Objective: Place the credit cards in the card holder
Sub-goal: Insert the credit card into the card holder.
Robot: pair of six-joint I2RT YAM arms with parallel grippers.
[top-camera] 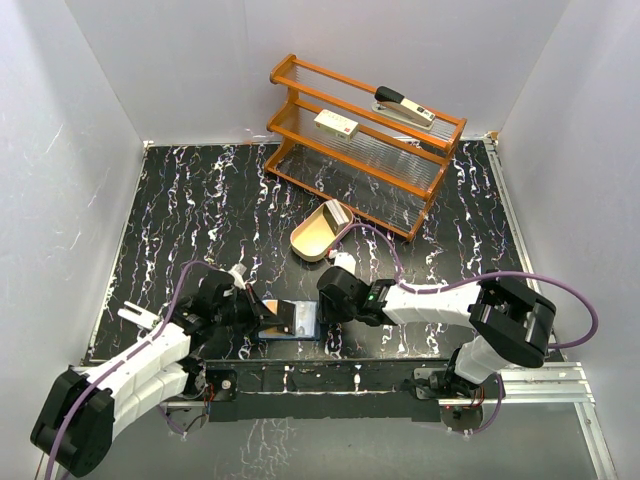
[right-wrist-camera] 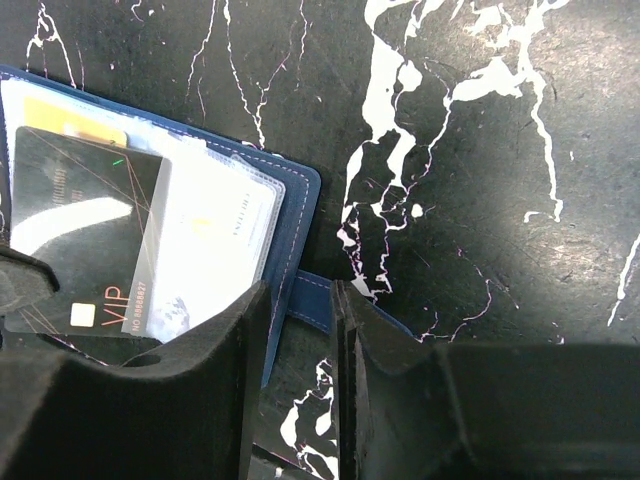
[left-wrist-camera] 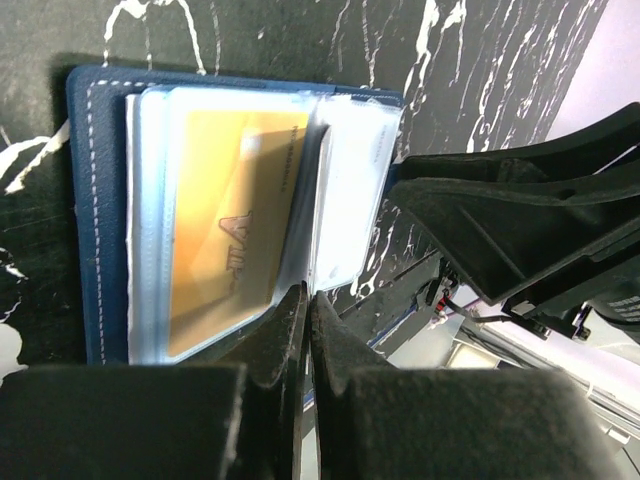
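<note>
The navy card holder point(top-camera: 293, 321) lies open on the black marble table between my two grippers. In the left wrist view its clear pockets hold a gold card point(left-wrist-camera: 225, 230) and a white card point(left-wrist-camera: 345, 200). The right wrist view shows a black VIP card point(right-wrist-camera: 85, 240) over the holder and a white card point(right-wrist-camera: 215, 235) in the pockets. My left gripper point(left-wrist-camera: 305, 300) is closed on the black VIP card and holds it over the open holder. My right gripper point(right-wrist-camera: 300, 310) is open and empty at the holder's right edge, with the snap tab point(right-wrist-camera: 315, 300) between its fingers.
A tan oval tray point(top-camera: 315, 238) sits behind the holder, with a pale card point(top-camera: 339, 212) at its far end. An orange rack point(top-camera: 365, 150) at the back holds a cream box with a red label point(top-camera: 336, 124) and a stapler point(top-camera: 405, 108). A white object point(top-camera: 138, 316) lies at the left.
</note>
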